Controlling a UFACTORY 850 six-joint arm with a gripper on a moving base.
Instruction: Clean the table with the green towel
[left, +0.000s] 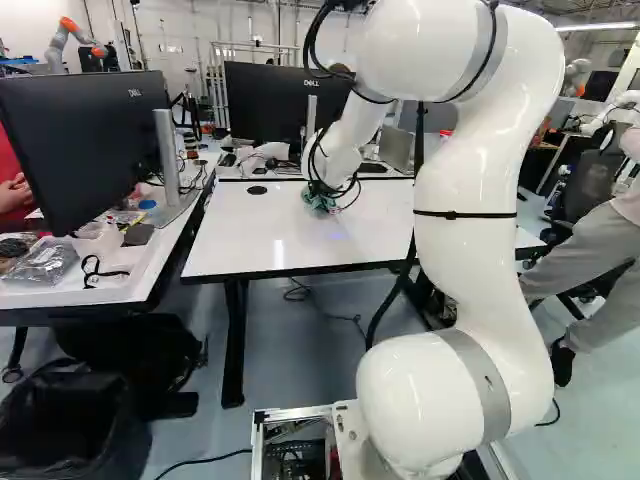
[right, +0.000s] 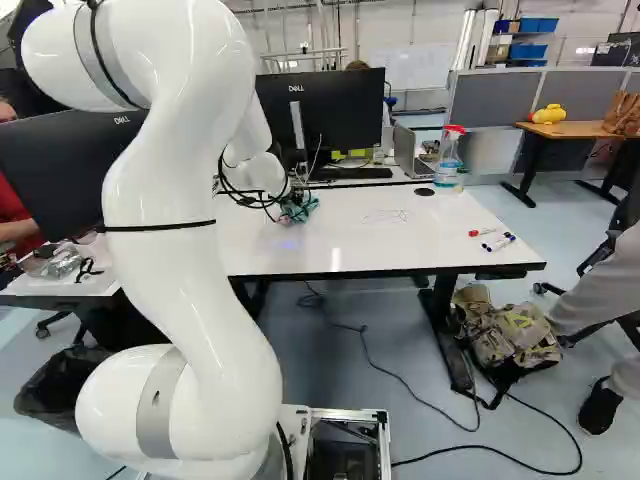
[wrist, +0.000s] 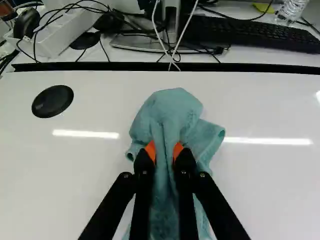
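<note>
At the end of my arm in the left base view, the gripper (left: 321, 190) is low over the white table (left: 250, 235), with the bunched green towel (left: 319, 203) beneath it. The wrist view shows the gripper (wrist: 164, 151) shut on the towel (wrist: 175, 112): a fold is pinched between the orange pads, and the cloth spreads ahead of and under the fingers on the tabletop. Faint marks (right: 388, 216) show on the table right of the towel in the right base view.
A spray bottle (right: 449, 158) stands by the table's far right corner; markers (right: 497, 241) lie near its right edge. A keyboard (wrist: 255, 34), monitor (right: 325, 110) and cables are beyond the far edge. Another desk with a monitor (left: 85, 140) adjoins at left. Another robot (left: 68, 42) stands far back.
</note>
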